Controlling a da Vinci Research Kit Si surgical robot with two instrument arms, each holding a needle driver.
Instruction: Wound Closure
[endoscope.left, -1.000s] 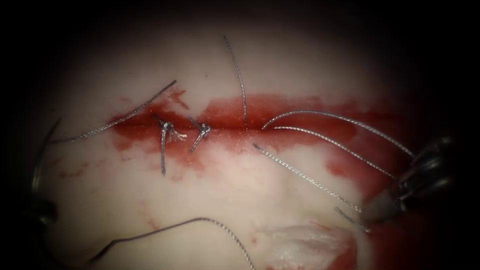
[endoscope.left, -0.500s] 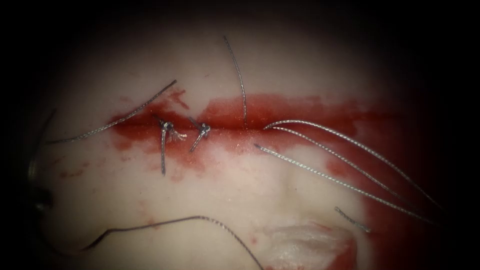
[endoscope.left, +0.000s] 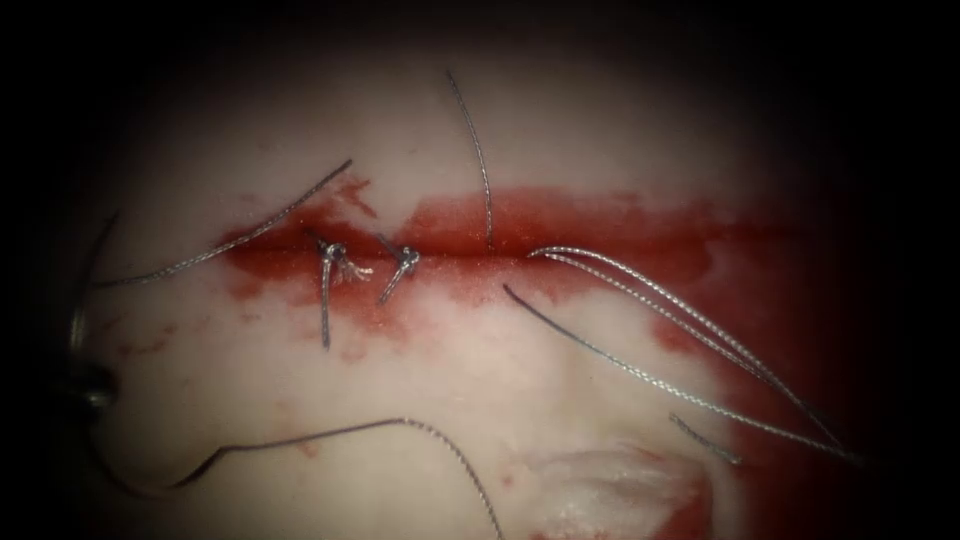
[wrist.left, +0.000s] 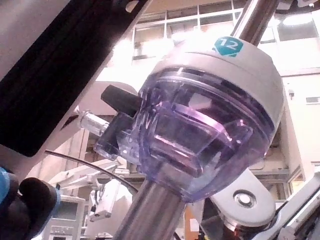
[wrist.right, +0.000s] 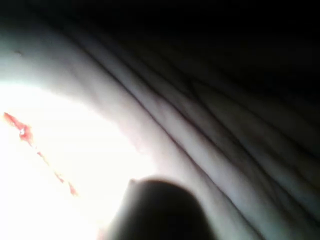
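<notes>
The tissue (endoscope.left: 450, 370) has a horizontal cut (endoscope.left: 480, 258) lined with red fluid (endoscope.left: 560, 215). Two knotted stitches (endoscope.left: 333, 255) (endoscope.left: 407, 260) close its left part. Right of them, thread (endoscope.left: 690, 320) comes out of the cut as a narrow loop, and a third strand below it has a free end. All three run to the dark lower right. At the far left edge my left tool (endoscope.left: 88, 388) is shut on what looks like the curved needle (endoscope.left: 78, 320), which arcs upward clear of the tissue. A dark rounded shape, perhaps my right tool (wrist.right: 160, 210), hangs over the bright tissue (wrist.right: 200, 125).
A loose strand (endoscope.left: 478, 160) rises from the cut toward the back. Another strand (endoscope.left: 400, 425) curves across the front left from the left tool's side. A short cut end (endoscope.left: 705, 440) lies beside a pale raised flap (endoscope.left: 620, 485). The left arm's shaft (wrist.left: 150, 215) passes through a clear housing (wrist.left: 200, 130).
The right tool, at the right edge holding thread a second ago, has gone out to the lower right. The strands it held swung down, stretched out and drew close together. The left tool barely moved.
</notes>
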